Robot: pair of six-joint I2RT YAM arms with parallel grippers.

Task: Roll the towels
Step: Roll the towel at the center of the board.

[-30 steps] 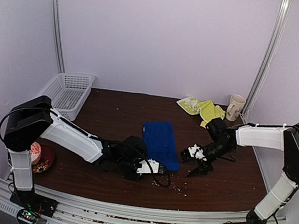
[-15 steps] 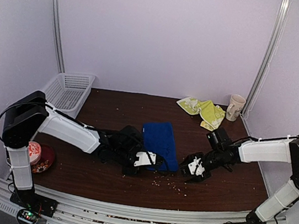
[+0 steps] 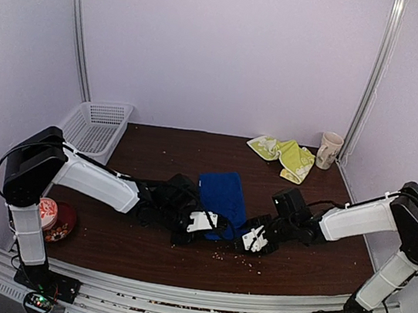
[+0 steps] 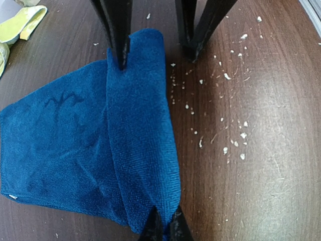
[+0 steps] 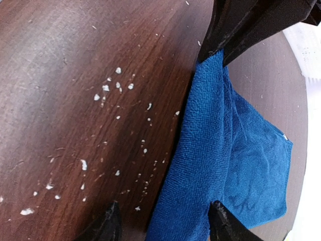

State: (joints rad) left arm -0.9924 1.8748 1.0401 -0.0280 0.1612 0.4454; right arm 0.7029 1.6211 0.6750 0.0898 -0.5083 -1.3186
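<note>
The blue towel (image 3: 224,190) lies mid-table with its near edge folded over into a thick band (image 4: 143,135). My left gripper (image 4: 164,230) is shut on one end of that band, low over the table (image 3: 211,227). At the band's other end my right gripper (image 5: 165,228) stands open, one finger (image 5: 223,226) on the blue cloth (image 5: 241,150) and the other (image 5: 108,226) over bare wood. In the top view the right gripper (image 3: 249,238) is at the towel's near right corner. The yellow-green towel (image 3: 283,153) lies crumpled at the back right, apart from both grippers.
A white basket (image 3: 92,128) stands at the back left. A patterned cup (image 3: 329,150) sits beside the yellow-green towel. A red bowl (image 3: 56,219) is near the left arm's base. White crumbs (image 3: 237,260) dot the wood in front of the towel.
My right gripper has swung left and down from open table to the blue towel's near right corner. The left gripper has shifted slightly back, still shut on the towel's edge.
</note>
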